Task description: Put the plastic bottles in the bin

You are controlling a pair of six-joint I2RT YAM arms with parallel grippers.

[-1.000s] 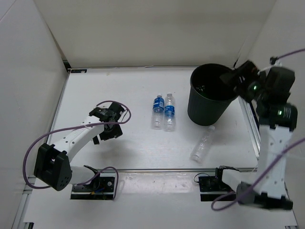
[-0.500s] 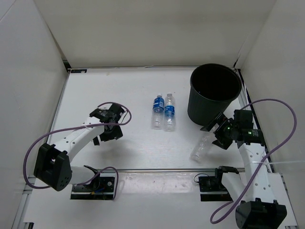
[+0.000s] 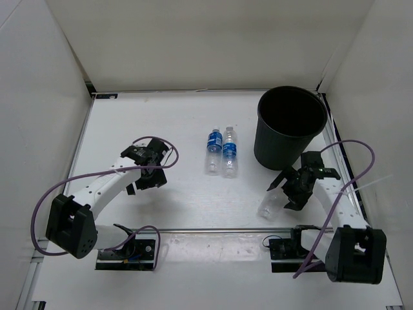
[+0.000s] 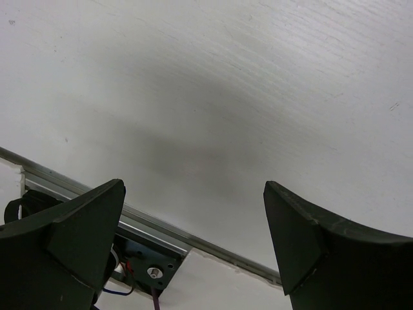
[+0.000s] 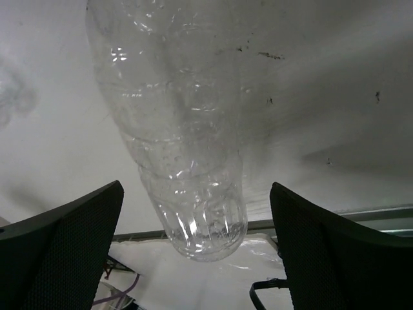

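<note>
Overhead, my right gripper [image 3: 284, 193] sits at the plain clear bottle [image 3: 265, 207], which lies at five o'clock on the table [image 3: 181, 116], just off the six o'clock side of the bin [image 3: 277, 147]. The right wrist camera shows the jaws spread wide, the bottle between them and clear of both. The left gripper [image 3: 146, 177], at eight o'clock, has its jaws equally wide over bare board. Two blue-labelled bottles [image 3: 222, 151] lie side by side at centre. The surface is scuffed white, with white walls [image 3: 193, 45] around it.

Left hand [image 3: 147, 181] and right hand [image 3: 283, 194] both spread wide.
</note>
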